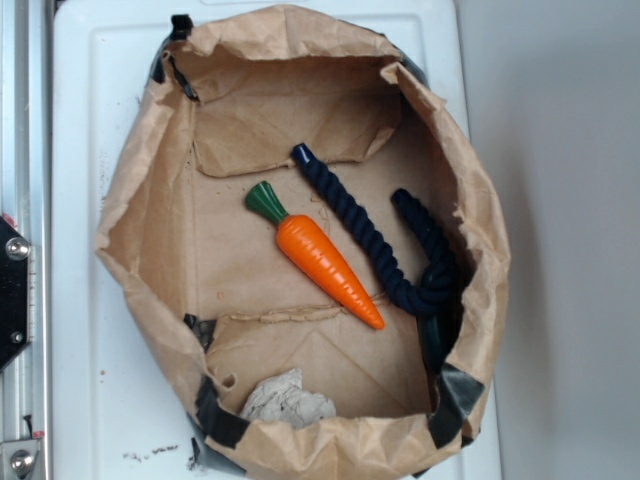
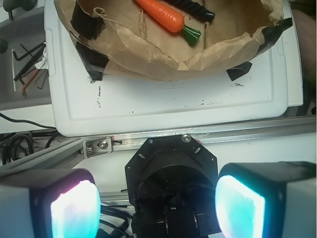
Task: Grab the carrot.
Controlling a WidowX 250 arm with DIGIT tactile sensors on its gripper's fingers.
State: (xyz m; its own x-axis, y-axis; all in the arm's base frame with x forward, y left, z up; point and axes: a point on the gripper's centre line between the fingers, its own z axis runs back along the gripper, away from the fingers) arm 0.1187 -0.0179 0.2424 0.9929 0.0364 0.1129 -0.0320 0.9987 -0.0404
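Observation:
An orange carrot (image 1: 326, 263) with a dark green stem cap lies diagonally on the floor of a cut-down brown paper bag (image 1: 150, 215), stem toward the upper left. The wrist view catches it at the top edge, carrot (image 2: 162, 14) inside the bag (image 2: 163, 57). My gripper (image 2: 157, 206) is open, its two glowing pads (image 2: 75, 210) far apart with nothing between them. It hangs well back from the bag, over the robot's black base and an aluminium rail. The gripper does not show in the exterior view.
A dark navy twisted rope (image 1: 378, 245) curls just right of the carrot. Crumpled paper (image 1: 285, 402) lies in the bag's near corner. The bag rests on a white tray (image 2: 168, 106), taped with black tape. Allen keys (image 2: 29, 62) lie left of the tray.

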